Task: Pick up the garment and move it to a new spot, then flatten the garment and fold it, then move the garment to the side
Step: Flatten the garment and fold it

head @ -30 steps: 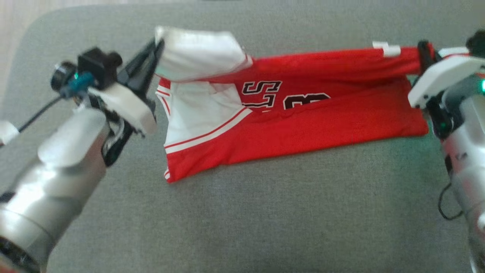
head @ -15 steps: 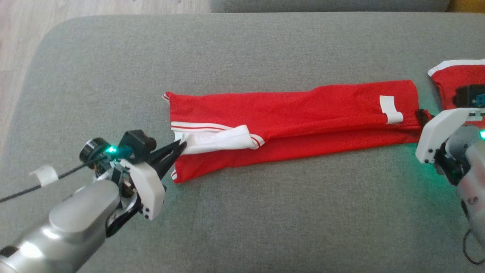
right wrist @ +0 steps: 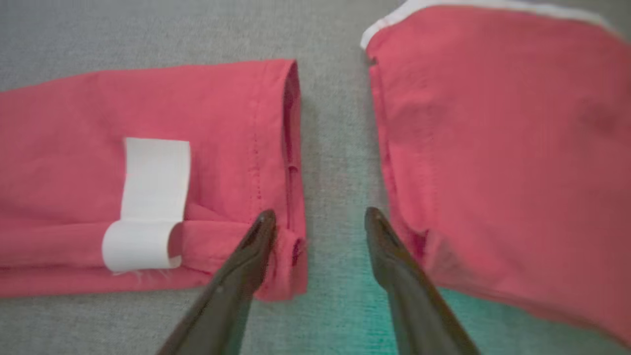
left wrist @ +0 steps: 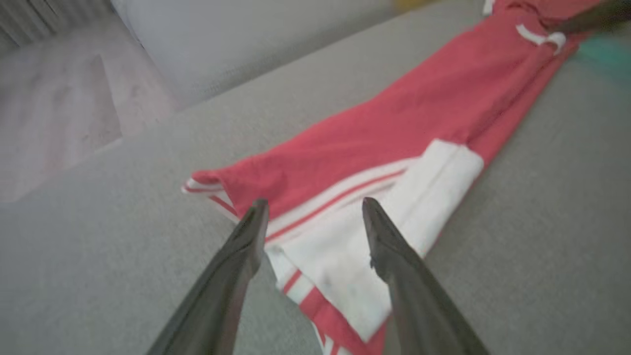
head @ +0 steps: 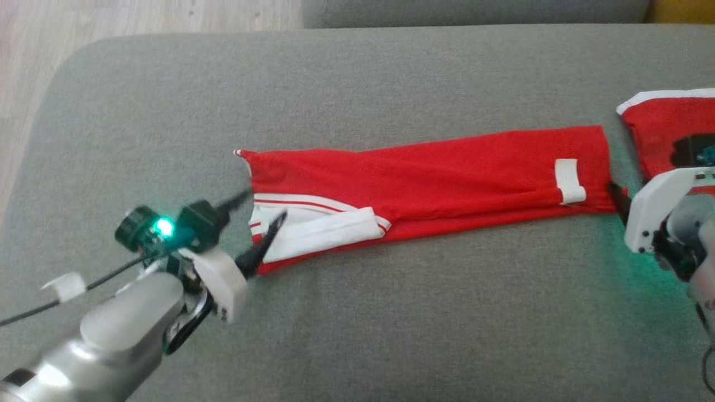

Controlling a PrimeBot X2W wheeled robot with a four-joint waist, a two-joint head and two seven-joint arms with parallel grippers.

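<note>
The garment (head: 435,173), a red jersey with white trim, lies folded into a long narrow strip across the grey cushion (head: 357,312). My left gripper (head: 265,205) stands open at the strip's left end, its fingers spread over the white sleeve part (left wrist: 345,256) and holding nothing; the left wrist view shows the left gripper (left wrist: 313,207) just above the cloth (left wrist: 394,123). My right gripper (right wrist: 320,217) is open at the right end, one finger touching the hem (right wrist: 291,148) and the other over bare cushion. A white label (head: 570,180) sits near that end.
Another red cloth piece with white trim (head: 665,128) lies just right of the strip, close beside the right gripper (head: 619,200). Wooden floor (head: 111,22) shows beyond the cushion's rounded left corner. A second grey cushion (head: 475,8) runs along the back.
Both grippers carried the raised upper edge down over the lower half, folding the jersey into a strip. Both have since opened and let go. The camera also shifted.
</note>
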